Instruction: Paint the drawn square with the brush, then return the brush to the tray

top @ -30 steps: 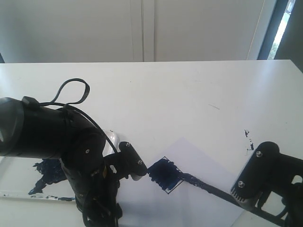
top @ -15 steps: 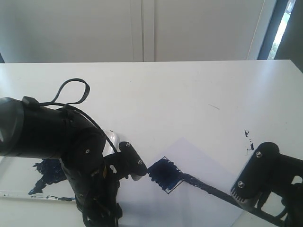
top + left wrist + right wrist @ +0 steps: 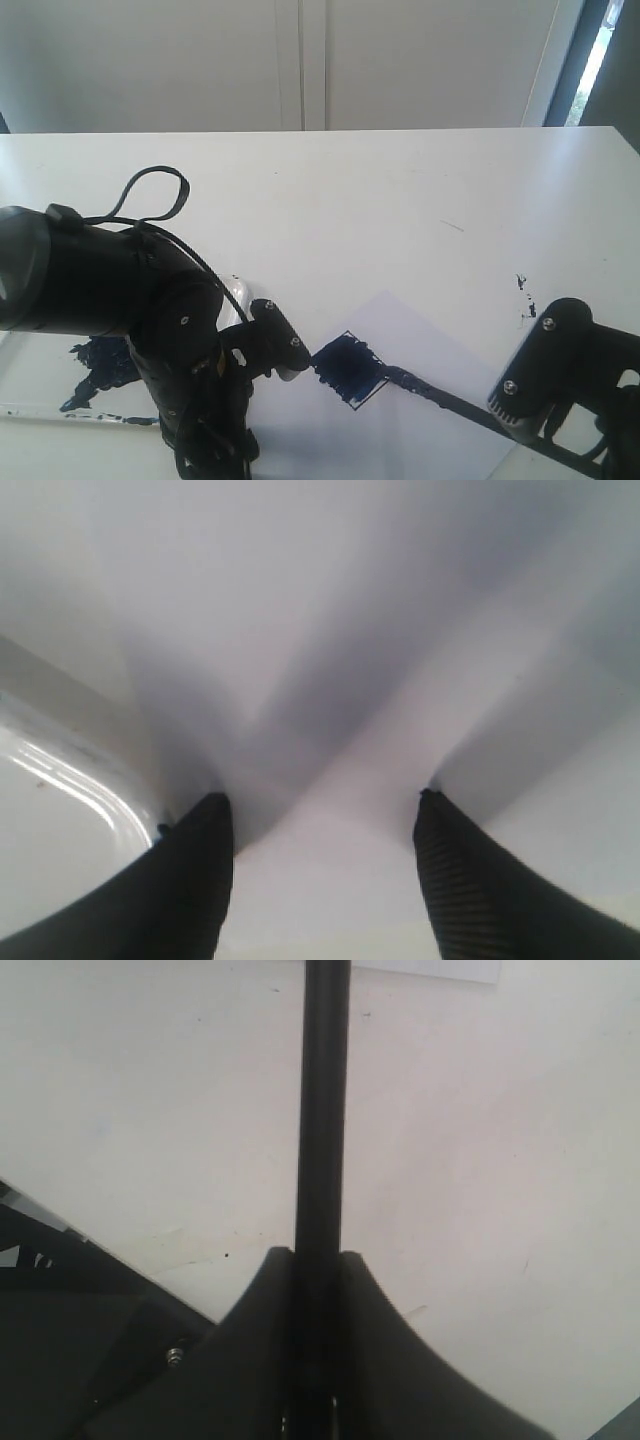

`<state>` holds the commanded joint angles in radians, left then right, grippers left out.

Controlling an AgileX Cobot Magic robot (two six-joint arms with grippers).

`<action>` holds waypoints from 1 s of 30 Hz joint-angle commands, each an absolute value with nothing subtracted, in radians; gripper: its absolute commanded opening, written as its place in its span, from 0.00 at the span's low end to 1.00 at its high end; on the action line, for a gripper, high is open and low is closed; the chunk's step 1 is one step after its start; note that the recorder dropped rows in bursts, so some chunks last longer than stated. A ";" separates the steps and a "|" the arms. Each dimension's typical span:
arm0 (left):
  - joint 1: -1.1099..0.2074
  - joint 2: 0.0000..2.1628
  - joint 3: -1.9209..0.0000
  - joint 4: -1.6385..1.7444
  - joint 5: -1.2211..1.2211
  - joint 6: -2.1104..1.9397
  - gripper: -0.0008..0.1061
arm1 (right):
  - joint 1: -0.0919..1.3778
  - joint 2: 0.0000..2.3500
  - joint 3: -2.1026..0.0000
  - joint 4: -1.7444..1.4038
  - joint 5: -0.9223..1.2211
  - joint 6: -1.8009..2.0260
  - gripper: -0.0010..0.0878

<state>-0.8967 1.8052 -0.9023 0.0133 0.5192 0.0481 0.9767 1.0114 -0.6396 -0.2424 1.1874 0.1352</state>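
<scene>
Little is changing: over the last second the right claw is only wavering slightly in place. It is still clenching the long thin black paintbrush, whose handle is running out from between its fingers. The paint-dark tip is staying at the corner of the drawn, dark-blue-filled square nearest that claw. The fill is looking no fuller than before, so I judge the painting to be nearly done and the return still waiting. The left claw is standing released, nothing between its jaws, over the white paper sheet just beyond the square. The clear shallow plastic tray, smeared dark blue, is lying past the left claw, well apart from the right one.
</scene>
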 joint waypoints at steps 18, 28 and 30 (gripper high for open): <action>-0.859 1.805 -0.902 0.015 0.525 0.027 0.53 | 0.977 0.985 -0.640 -0.234 1.171 0.135 0.01; -0.859 1.805 -0.902 0.015 0.530 0.027 0.53 | 0.977 0.985 -0.640 -0.214 1.167 0.127 0.01; -0.859 1.805 -0.902 0.015 0.530 0.027 0.53 | 0.977 0.990 -0.640 -0.216 1.163 0.127 0.01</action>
<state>-0.8594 1.8052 -0.9023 0.0148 0.5301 0.0266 0.9767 0.9903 -0.6396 -0.2162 1.1631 0.1268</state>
